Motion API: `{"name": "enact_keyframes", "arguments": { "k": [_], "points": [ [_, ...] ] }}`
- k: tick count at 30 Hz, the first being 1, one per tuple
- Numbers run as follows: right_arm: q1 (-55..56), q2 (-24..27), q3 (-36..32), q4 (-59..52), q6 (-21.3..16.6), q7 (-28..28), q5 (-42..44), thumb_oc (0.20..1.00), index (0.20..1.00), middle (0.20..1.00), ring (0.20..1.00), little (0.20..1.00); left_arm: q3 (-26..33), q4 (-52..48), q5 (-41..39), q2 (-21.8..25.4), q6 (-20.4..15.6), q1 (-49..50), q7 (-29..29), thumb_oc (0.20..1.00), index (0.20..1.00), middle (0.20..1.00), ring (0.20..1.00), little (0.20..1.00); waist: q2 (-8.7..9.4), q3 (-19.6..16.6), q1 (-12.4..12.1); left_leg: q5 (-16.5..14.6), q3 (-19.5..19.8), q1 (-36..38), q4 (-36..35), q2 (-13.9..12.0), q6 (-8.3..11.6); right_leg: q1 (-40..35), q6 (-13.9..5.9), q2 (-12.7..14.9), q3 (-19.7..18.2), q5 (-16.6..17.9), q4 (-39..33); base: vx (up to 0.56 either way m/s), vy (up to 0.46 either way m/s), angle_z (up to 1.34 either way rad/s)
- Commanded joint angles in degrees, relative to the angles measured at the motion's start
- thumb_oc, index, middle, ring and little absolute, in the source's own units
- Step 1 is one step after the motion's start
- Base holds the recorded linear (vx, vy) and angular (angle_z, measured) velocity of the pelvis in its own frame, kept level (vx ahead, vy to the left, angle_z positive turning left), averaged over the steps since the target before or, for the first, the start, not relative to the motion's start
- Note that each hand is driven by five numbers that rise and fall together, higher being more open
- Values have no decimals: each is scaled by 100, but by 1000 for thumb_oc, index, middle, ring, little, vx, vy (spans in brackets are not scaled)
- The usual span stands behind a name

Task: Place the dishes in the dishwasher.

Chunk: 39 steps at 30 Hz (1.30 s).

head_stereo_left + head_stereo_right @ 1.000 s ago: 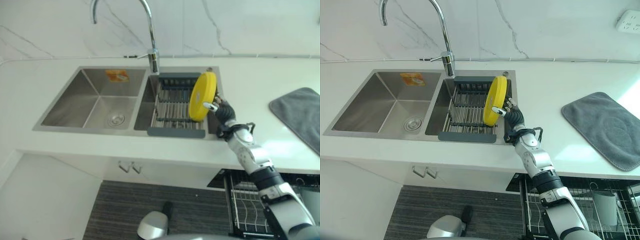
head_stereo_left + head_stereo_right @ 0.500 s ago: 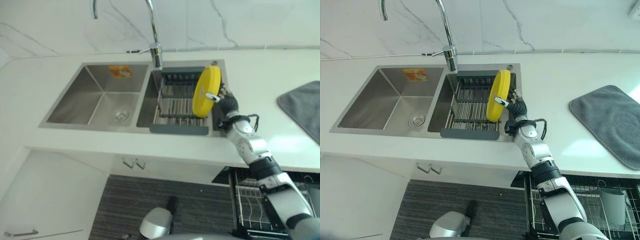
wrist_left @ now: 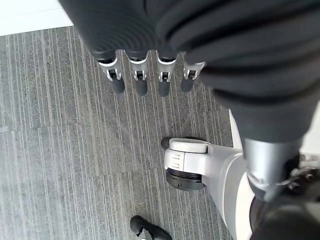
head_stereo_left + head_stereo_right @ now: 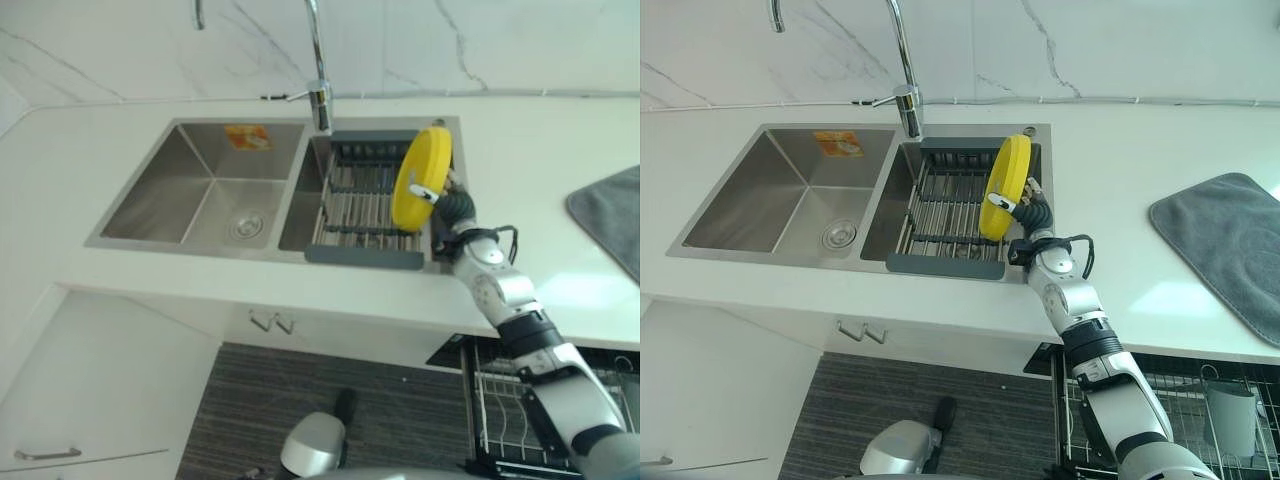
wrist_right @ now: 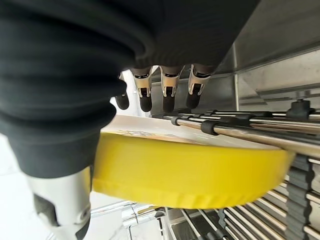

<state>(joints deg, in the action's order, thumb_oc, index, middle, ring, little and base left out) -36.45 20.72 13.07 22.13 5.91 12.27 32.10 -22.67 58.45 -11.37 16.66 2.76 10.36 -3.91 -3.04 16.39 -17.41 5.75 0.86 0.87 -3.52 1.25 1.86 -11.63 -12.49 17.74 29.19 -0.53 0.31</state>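
Observation:
A yellow plate (image 4: 420, 178) stands on edge at the right end of the grey dish rack (image 4: 360, 205) in the sink's right basin. My right hand (image 4: 455, 212) reaches around it from the right, thumb on the plate's face and fingers (image 5: 167, 92) behind it, but the hand is open around the plate (image 5: 200, 180). The rack's metal bars show just past the plate in the right wrist view. My left hand (image 3: 150, 75) hangs low over the striped floor with straight fingers, holding nothing.
The left basin (image 4: 200, 190) holds only a drain. A tall faucet (image 4: 320, 90) rises behind the sink's divider. A grey mat (image 4: 1225, 250) lies on the counter at right. Below the counter at lower right, the dishwasher's wire rack (image 4: 1160, 420) is pulled out, with a grey cup (image 4: 1230, 410) in it.
The camera has shifted, sliding the whole scene slightly right and up. My right hand stays open around the yellow plate at the rack's right end.

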Motion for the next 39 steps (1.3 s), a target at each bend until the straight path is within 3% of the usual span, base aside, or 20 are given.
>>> {"name": "enact_keyframes", "arguments": {
  "k": [1,10,20,26,27,28,29,39],
  "points": [
    [-690,39,172,-155,-101,48,-255,1000,1000,1000,1000,1000,-485,109,-170,53,106,-282,100,1000,1000,1000,1000,1000,-113,-148,-171,-558,-367,-87,312,-182,-153,610,19,249,-161,-323,963,0,0,0],
    [-839,85,219,-111,259,325,-546,1000,1000,1000,1000,1000,-541,98,-124,41,150,-343,68,1000,1000,1000,1000,1000,-87,-119,-165,-556,-388,-110,341,-204,-138,640,13,261,-178,-313,981,0,0,0],
    [-1048,111,303,-124,270,299,-525,1000,1000,1000,1000,1000,-587,123,-242,28,193,-503,113,1000,1000,1000,1000,1000,-89,1,-188,-524,-369,-218,368,-201,-138,749,-4,312,-151,-301,1053,-24,4,1],
    [-1217,242,309,24,340,541,-1232,1000,1000,1000,1000,1000,-598,68,-290,46,270,-578,63,1000,1000,1000,1000,1000,-94,38,-202,-513,-341,-285,402,-193,-145,804,-8,326,-176,-292,1075,0,0,0],
    [-1240,296,333,42,322,552,-1308,551,551,551,551,551,-600,58,-276,43,293,-576,60,1000,1000,1000,1000,1000,-88,44,-207,-507,-332,-300,405,-194,-142,822,-13,332,-183,-284,1082,0,0,0],
    [-1256,335,342,59,285,602,-1355,319,319,319,319,319,-608,52,-262,41,303,-576,58,1000,1000,1000,1000,1000,-85,55,-213,-503,-326,-314,410,-197,-140,832,-15,338,-185,-278,1086,0,0,0],
    [-1291,414,343,93,225,694,-1432,200,200,200,200,200,-625,61,-246,46,282,-582,41,1000,1000,1000,1000,1000,-81,83,-224,-502,-316,-343,435,-196,-137,846,-18,350,-182,-270,1097,0,0,0],
    [-1487,661,262,253,-378,939,-1610,200,200,200,200,200,-643,58,-341,67,104,-696,-7,1000,1000,1000,1000,1000,-113,207,-255,-479,-279,-497,443,-186,-134,976,-47,384,-176,-231,1091,-56,-2,1]
  ]
}}
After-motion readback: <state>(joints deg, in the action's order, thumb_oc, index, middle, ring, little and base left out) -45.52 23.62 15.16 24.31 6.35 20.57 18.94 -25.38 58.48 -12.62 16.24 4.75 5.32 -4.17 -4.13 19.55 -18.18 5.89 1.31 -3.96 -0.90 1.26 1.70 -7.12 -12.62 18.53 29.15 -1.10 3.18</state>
